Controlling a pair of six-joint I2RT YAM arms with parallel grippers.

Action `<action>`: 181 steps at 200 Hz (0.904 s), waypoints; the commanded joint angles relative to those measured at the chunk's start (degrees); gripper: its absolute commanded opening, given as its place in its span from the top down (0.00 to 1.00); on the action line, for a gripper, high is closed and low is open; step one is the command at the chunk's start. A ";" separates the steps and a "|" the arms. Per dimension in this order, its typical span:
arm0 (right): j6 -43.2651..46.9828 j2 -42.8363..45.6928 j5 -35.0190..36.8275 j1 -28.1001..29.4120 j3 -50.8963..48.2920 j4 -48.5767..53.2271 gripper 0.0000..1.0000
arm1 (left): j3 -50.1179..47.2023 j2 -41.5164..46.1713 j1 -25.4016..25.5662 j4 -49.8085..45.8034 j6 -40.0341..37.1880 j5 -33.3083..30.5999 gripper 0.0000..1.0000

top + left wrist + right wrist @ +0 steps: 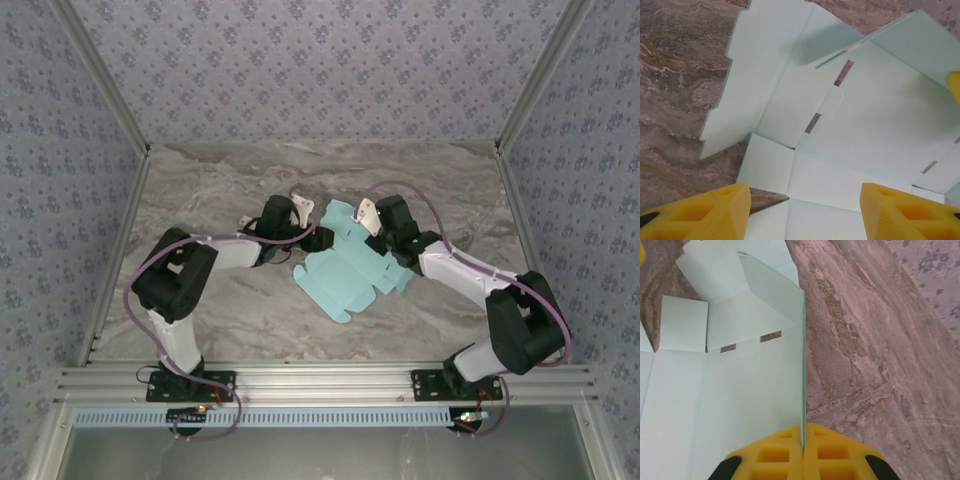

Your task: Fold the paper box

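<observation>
The paper box (350,270) is a light blue die-cut sheet lying mostly flat at the table's middle, with flaps and small slits. My right gripper (803,437) is shut on the sheet's right panel (760,390), pinching its edge and holding it raised on edge; from above that gripper (385,240) sits at the sheet's far right side. My left gripper (805,210) stands open over the sheet (850,130), its yellow fingers (715,210) wide apart with creased panels between them; from above the left gripper (318,238) is at the sheet's far left corner.
The marbled table (230,320) is bounded by patterned walls (320,60) at the back and both sides. An aluminium rail (320,385) runs along the near edge by the arm bases. Bare marble (880,350) lies right of the raised panel.
</observation>
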State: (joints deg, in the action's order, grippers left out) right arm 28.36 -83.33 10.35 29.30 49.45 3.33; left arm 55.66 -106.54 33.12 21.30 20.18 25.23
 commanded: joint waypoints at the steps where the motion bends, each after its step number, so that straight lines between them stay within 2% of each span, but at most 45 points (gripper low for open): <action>1: -2.68 1.08 -4.68 -0.54 2.06 3.34 1.00 | 2.64 -1.86 0.18 -3.61 -4.06 -1.24 0.41; 96: -3.35 0.71 -5.72 -1.10 2.84 3.70 1.00 | 6.47 -6.24 2.61 -8.18 -7.26 -8.93 0.40; 130: -3.53 0.66 -5.52 -1.09 2.83 3.87 1.00 | 7.12 -7.45 3.17 -8.09 -6.94 -7.15 0.41; 181: -4.01 0.62 -5.09 -1.09 2.71 3.61 1.00 | 3.87 -4.43 4.22 -3.23 -5.60 -2.23 0.49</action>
State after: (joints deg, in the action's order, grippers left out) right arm 25.82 -83.33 5.39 28.42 50.52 5.82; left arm 60.97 -113.06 36.16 14.55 14.57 19.07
